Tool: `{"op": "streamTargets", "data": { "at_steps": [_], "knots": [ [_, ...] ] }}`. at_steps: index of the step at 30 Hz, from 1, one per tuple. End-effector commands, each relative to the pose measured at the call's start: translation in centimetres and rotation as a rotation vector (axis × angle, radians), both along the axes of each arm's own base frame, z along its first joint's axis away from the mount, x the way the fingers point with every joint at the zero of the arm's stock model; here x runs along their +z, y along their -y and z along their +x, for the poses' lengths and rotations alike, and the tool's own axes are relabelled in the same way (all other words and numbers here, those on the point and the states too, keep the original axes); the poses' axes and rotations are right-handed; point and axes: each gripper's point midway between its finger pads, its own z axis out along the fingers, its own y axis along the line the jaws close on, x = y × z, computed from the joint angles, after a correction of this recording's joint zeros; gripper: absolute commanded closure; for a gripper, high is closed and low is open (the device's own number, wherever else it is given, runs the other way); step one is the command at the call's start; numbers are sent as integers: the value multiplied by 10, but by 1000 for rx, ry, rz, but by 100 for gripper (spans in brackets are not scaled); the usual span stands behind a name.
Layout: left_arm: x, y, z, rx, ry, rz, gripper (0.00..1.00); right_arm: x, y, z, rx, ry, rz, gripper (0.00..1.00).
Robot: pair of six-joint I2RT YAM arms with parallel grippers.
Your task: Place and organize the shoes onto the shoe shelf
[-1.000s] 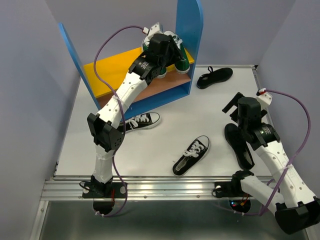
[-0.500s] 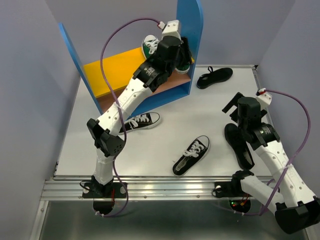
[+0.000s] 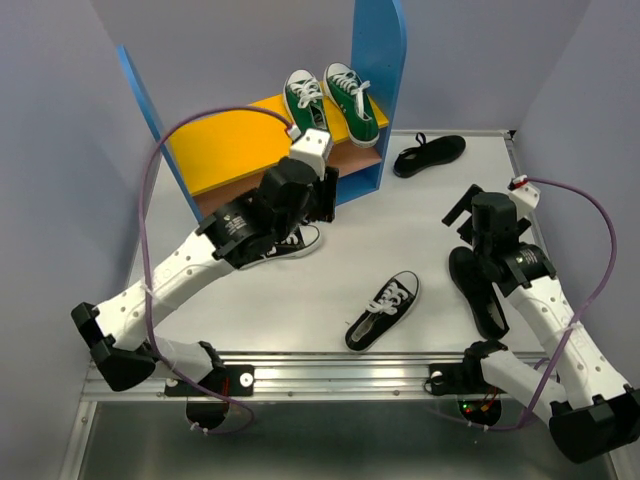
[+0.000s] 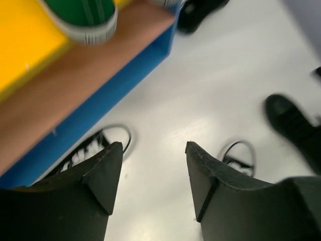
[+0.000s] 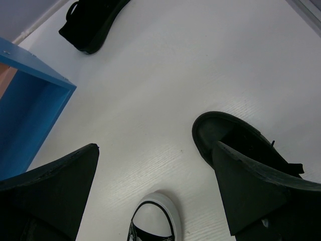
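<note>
Two green sneakers stand side by side at the right end of the shoe shelf's yellow upper board. My left gripper hangs open and empty in front of the shelf, over bare table. In the left wrist view it looks down between two black sneakers. On the table lie those black sneakers and two all-black shoes. My right gripper is open, above the near all-black shoe.
Tall blue side panels bound the shelf, and its pinkish-brown lower board holds nothing in view. A grey wall rises behind the table. My left arm lies across the table's left half.
My left arm has pulled back from the shelf's upper board, leaving both green sneakers uncovered. The right arm has barely moved.
</note>
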Motion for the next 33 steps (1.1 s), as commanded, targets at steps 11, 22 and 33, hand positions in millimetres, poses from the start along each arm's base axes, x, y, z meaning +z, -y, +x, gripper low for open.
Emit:
{"op": "streamTargets", "data": {
  "at_steps": [11, 22, 33],
  "knots": [
    [-220, -112, -3, 222, -361, 532, 26, -2, -3, 6, 6, 27, 13, 0],
    [-262, -137, 43, 316, -461, 611, 16, 1, -2, 3, 14, 38, 10, 0],
    [-262, -133, 61, 340, -403, 586, 25, 2, -3, 6, 14, 31, 7, 0]
  ]
}}
